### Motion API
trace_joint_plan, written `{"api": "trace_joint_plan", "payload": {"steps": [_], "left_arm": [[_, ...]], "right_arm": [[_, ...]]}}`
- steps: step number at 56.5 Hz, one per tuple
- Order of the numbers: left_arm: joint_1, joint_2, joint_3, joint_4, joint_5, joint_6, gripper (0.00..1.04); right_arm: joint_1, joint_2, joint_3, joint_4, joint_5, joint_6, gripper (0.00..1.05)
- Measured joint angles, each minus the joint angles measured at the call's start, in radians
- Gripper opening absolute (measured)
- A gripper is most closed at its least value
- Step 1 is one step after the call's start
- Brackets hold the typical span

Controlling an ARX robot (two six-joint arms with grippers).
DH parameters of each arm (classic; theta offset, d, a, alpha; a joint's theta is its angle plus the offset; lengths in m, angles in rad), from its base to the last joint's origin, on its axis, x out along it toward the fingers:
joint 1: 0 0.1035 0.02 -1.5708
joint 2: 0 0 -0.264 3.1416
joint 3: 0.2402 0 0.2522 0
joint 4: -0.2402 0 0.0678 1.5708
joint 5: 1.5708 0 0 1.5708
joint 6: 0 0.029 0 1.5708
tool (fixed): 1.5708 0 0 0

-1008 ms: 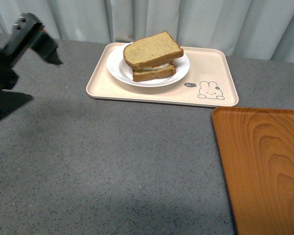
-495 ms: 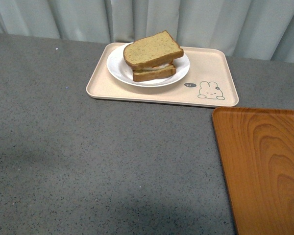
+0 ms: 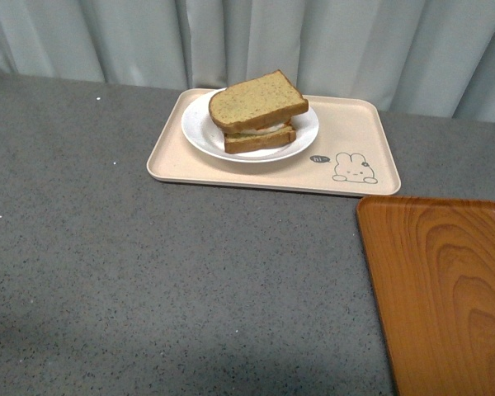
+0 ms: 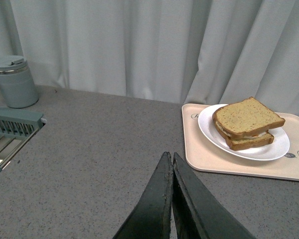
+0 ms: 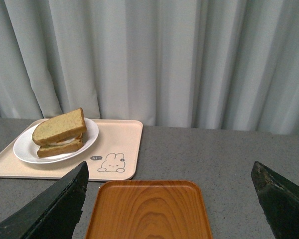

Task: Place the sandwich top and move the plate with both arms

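Two slices sit stacked on the round white plate, speckled brown bread top uppermost, ahead of my pressed-together left gripper and wide-spread right gripper.

orange tray cut off at edge, sandwich filling mostly hidden

Speckled sandwich top atop egg sandwich, on white plate, slightly askew.

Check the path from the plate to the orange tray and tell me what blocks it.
Nothing visible blocks it. The plate sits on the rabbit tray, and only bare grey tabletop lies between that tray and the empty orange tray.
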Motion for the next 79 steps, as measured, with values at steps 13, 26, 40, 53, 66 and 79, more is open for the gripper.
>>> {"api": "trace_joint_plan", "payload": {"steps": [13, 26, 40, 53, 66, 79], "left_arm": [[0.000, -0.199, -0.013, -0.171, 0.000, 0.001, 0.04], [0.000, -0.382, -0.014, -0.340, 0.000, 0.001, 0.04], [0.000, -0.518, -0.014, -0.471, 0.000, 0.001, 0.04], [0.000, -0.607, -0.014, -0.559, 0.000, 0.001, 0.04], [0.000, -0.663, -0.014, -0.616, 0.000, 0.001, 0.04], [0.000, -0.839, -0.014, -0.802, 0.000, 0.001, 0.04]], "right_arm": [[0.000, 0.000, 0.000, 0.000, 0.000, 0.000, 0.96], [0.000, 0.000, 0.000, 0.000, 0.000, 0.000, 0.96], [0.000, 0.000, 0.000, 0.000, 0.000, 0.000, 0.96], [0.000, 0.000, 0.000, 0.000, 0.000, 0.000, 0.96], [0.000, 0.000, 0.000, 0.000, 0.000, 0.000, 0.96], [0.000, 0.000, 0.000, 0.000, 0.000, 0.000, 0.96]]}}
